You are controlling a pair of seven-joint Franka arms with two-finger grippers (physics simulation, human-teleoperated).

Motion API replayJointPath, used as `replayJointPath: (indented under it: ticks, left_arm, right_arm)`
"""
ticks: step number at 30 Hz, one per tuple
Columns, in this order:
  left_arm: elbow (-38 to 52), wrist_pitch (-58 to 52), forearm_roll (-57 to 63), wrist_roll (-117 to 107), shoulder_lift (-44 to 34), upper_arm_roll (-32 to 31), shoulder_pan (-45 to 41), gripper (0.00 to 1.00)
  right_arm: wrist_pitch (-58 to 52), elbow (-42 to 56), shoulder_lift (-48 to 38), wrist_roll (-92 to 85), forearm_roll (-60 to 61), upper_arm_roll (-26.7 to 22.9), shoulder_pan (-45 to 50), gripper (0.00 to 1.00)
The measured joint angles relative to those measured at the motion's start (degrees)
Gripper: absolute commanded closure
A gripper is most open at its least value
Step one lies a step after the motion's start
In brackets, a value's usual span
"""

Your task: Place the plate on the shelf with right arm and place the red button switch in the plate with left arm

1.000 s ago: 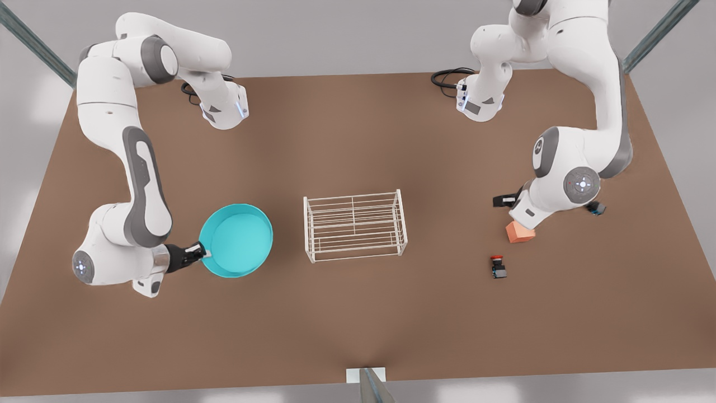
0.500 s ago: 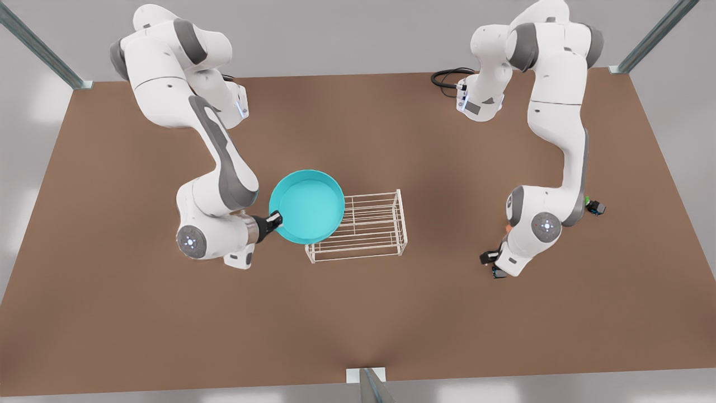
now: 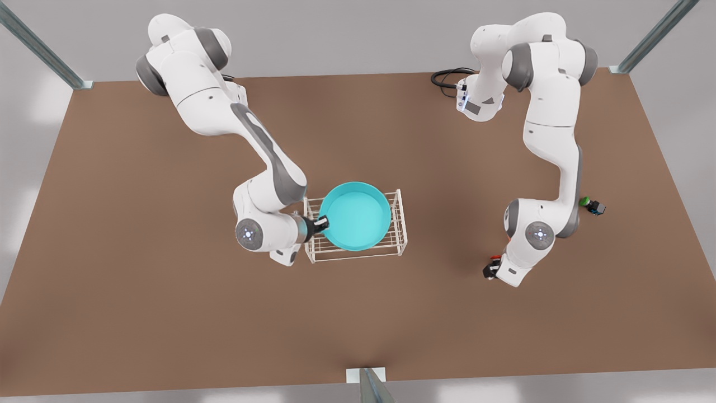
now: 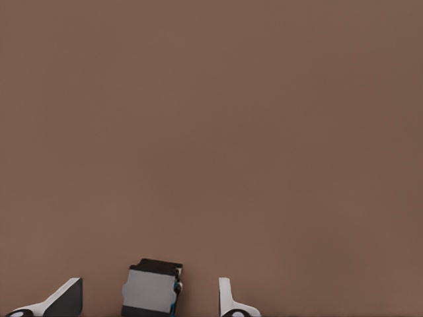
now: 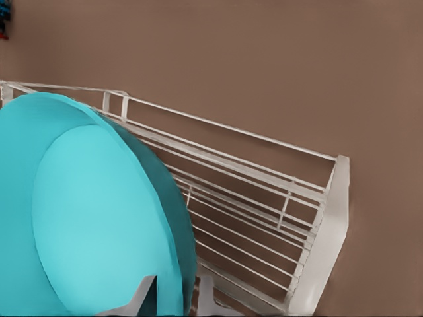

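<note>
The turquoise plate (image 3: 358,217) sits over the top of the white wire shelf (image 3: 400,224), covering most of it. My right gripper (image 3: 323,224) is shut on the plate's rim, at the end of the shelf toward the front view's left. In the right wrist view the plate (image 5: 99,218) leans over the shelf (image 5: 277,198), with the rim between my fingers (image 5: 142,298). My left gripper (image 3: 491,272) is low over the red button switch (image 3: 495,258). In the left wrist view the switch (image 4: 153,289) lies between my open fingertips (image 4: 66,298), with a gap on each side.
A like switch with a green cap (image 3: 593,206) lies on the brown table (image 3: 168,313) at the front view's right, behind the left arm. Black cables (image 3: 447,75) lie at the far edge. A metal post (image 3: 369,386) stands at the near edge.
The right arm carried the plate from the front view's left to over the shelf. The left arm came down from beside the orange cube to around the red button switch.
</note>
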Motion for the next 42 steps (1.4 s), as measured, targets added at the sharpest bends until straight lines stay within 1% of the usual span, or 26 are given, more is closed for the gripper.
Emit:
replayJointPath:
  ticks: [3,4,6,8,9,10,11,12,13,15,18,19,20,21,23,24,29,33,35,38,42]
  left_arm:
    - [0.05,0.63,-0.12,-0.24,0.51,0.0,0.02,0.0]
    - [0.04,0.78,-0.14,-0.34,0.63,0.0,0.02,0.0]
    - [0.14,1.02,-0.17,-0.54,1.01,0.0,0.02,0.0]
    - [0.38,1.2,-0.19,-0.71,1.46,-0.01,0.02,0.0]
    - [0.44,1.28,-0.19,-0.79,1.6,-0.02,0.02,0.0]
    - [0.47,1.35,-0.2,-0.87,1.7,-0.02,0.02,0.0]
    - [0.44,1.43,-0.19,-0.93,1.81,-0.01,0.02,0.0]
    - [0.3,1.5,-0.17,-1.0,1.86,0.0,0.06,0.0]
    - [0.08,1.56,-0.16,-1.06,1.89,-0.02,0.08,0.0]
    - [-0.6,1.65,-0.14,-1.18,1.91,-0.03,0.16,0.0]
    - [-0.87,1.74,-0.13,-1.32,1.92,-0.06,0.19,0.01]
    - [-0.89,1.76,-0.1,-1.4,1.92,-0.03,0.19,0.39]
    - [-0.8,1.77,-0.08,-1.5,1.88,-0.01,0.16,0.54]
    - [-0.64,1.78,-0.04,-1.61,1.85,-0.02,0.17,0.62]
    - [-0.51,1.78,0.11,-1.92,1.84,-0.01,0.18,0.69]
    - [-0.45,1.79,0.42,-2.31,1.83,0.0,0.18,0.74]
    - [0.34,1.43,1.31,-4.15,1.22,0.03,-0.14,0.74]
    - [2.7,-2.15,1.56,-5.32,-1.9,-0.23,-0.24,0.74]
    - [3.77,-4.82,1.67,-6.04,-3.75,-0.42,-1.63,0.74]
    - [4.36,-9.34,1.65,-8.29,-7.85,-0.62,-7.27,0.75]
    - [12.12,-19.92,1.35,-14.32,-10.44,-0.76,-19.61,0.76]
  right_arm:
    - [-1.95,-0.01,-6.94,2.31,-0.25,-0.2,-3.78,0.0]
    - [-3.86,1.48,-9.57,3.01,-1.7,-0.78,-5.16,0.0]
    - [-7.66,6.88,-10.71,3.17,-11.43,-1.01,-9.02,0.0]
    - [-10.96,8.03,-10.54,2.63,-22.72,-1.13,-12.82,0.0]
    - [-12.74,8.02,-10.44,2.38,-25.44,-1.33,-15.46,0.0]
    - [-14.1,5.74,-11.09,2.14,-27.2,-1.46,-18.66,0.0]
    - [-13.16,-4.39,-15.95,2.1,-28.01,-1.7,-21.39,0.0]
    - [-11.77,-11.9,-20.05,2.34,-27.69,-1.78,-23.75,0.0]
    - [-10.71,-15.58,-22.32,2.6,-27.43,-1.88,-25.08,0.0]
    - [-9.1,-18.24,-23.76,3.1,-27.09,-1.89,-26.26,0.0]
    - [-7.49,-18.91,-23.87,3.75,-26.84,-1.85,-26.33,0.0]
    - [-7.11,-18.87,-23.71,3.94,-26.8,-1.82,-26.29,0.0]
    - [-6.78,-18.76,-23.54,4.12,-26.78,-1.78,-26.22,0.0]
    - [-6.51,-18.48,-23.4,4.3,-26.76,-1.76,-26.15,0.0]
    - [-6.09,-17.8,-23.24,4.64,-26.68,-1.74,-26.18,0.0]
    - [-5.92,-17.66,-23.22,4.79,-26.66,-1.74,-26.22,0.0]
    - [-5.4,-17.46,-23.19,5.45,-26.63,-1.74,-26.26,0.0]
    - [-5.21,-17.35,-23.19,5.88,-26.62,-1.74,-26.3,0.0]
    - [-5.15,-17.34,-23.19,6.05,-26.62,-1.74,-26.26,0.0]
    - [-5.1,-17.27,-23.19,6.27,-26.62,-1.74,-26.21,0.0]
    - [-5.05,-17.14,-23.19,6.5,-26.64,-1.74,-26.22,0.0]
